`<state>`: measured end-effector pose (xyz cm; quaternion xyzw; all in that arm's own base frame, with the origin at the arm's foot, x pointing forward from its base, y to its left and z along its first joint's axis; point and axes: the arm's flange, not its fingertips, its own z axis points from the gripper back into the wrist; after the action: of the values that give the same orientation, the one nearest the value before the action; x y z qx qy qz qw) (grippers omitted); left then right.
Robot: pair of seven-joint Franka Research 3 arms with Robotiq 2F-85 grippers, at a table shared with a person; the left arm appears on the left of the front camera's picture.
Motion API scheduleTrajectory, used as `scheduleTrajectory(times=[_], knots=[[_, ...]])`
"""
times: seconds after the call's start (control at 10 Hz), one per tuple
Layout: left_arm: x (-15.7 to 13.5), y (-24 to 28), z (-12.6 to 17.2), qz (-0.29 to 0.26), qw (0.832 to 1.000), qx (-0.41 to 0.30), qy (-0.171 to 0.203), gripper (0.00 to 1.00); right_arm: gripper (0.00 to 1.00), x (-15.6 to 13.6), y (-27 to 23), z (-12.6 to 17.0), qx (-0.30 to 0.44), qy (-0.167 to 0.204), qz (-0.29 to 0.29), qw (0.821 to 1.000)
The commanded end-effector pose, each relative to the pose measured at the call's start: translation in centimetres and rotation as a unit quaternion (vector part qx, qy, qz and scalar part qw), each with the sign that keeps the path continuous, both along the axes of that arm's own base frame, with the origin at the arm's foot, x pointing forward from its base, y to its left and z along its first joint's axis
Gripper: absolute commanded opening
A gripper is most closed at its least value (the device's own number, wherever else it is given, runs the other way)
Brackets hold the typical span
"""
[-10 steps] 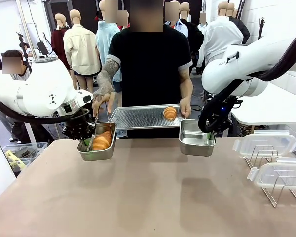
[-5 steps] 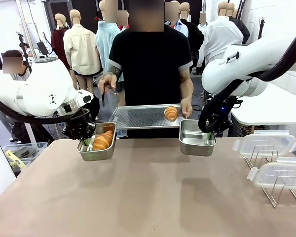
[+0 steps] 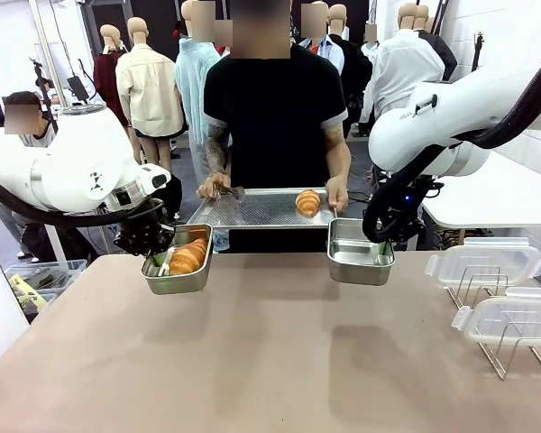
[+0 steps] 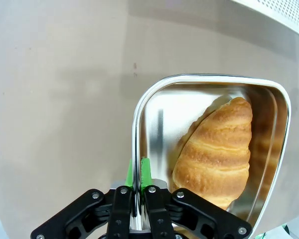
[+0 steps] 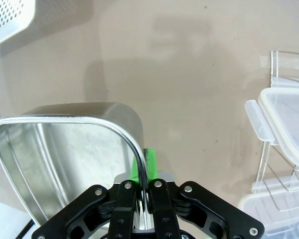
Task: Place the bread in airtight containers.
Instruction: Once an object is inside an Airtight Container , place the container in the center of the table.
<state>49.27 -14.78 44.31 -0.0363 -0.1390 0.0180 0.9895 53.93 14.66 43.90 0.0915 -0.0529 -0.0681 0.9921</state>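
- Since a second ago, the person's hand (image 3: 215,187) with the tongs (image 3: 235,192) has left the left tin (image 3: 178,273) and come down to the left end of the tray (image 3: 261,210). Both arms have kept their place.
- Front view: the left gripper (image 3: 153,245) is clamped on the left tin's rim, and one croissant (image 3: 188,257) lies inside it. The right gripper (image 3: 379,236) is clamped on the rim of the right tin (image 3: 361,254), which is empty.
- The second croissant (image 3: 308,201) lies on the tray's right part, just behind the right tin and a little to its left. The tongs must cross the tray to reach it, I think. Its long axis is too small to tell.
- The table (image 3: 270,361) in front is bare. The lids (image 3: 482,262) wait on the rack (image 3: 514,347), well apart to the right.
- Left wrist view: the left gripper (image 4: 138,172) pinches the rim of the left tin (image 4: 139,109) narrowly. The croissant (image 4: 217,149) lies along the tin's length, leaning to the far wall.
- Right wrist view: the right gripper (image 5: 143,162) pinches a rim of the right tin (image 5: 65,144) near a corner. The whole inside is free for the second croissant.
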Motion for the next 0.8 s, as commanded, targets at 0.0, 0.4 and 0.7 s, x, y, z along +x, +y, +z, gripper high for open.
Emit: scheduleTrajectory(times=[0.0,0.4,0.7], knots=[[0.00,0.09,0.22,-0.004,1.000,0.007,-0.004,0.00,0.00,-0.14,-0.08,0.27,0.001,-0.003,0.006,1.000],[0.00,0.09,0.22,-0.004,1.000,0.007,-0.004,0.00,0.00,-0.14,-0.08,0.27,0.001,-0.003,0.006,1.000],[0.00,0.09,0.22,-0.004,1.000,0.007,-0.004,0.00,0.00,-0.14,-0.08,0.27,0.001,-0.003,0.006,1.000]])
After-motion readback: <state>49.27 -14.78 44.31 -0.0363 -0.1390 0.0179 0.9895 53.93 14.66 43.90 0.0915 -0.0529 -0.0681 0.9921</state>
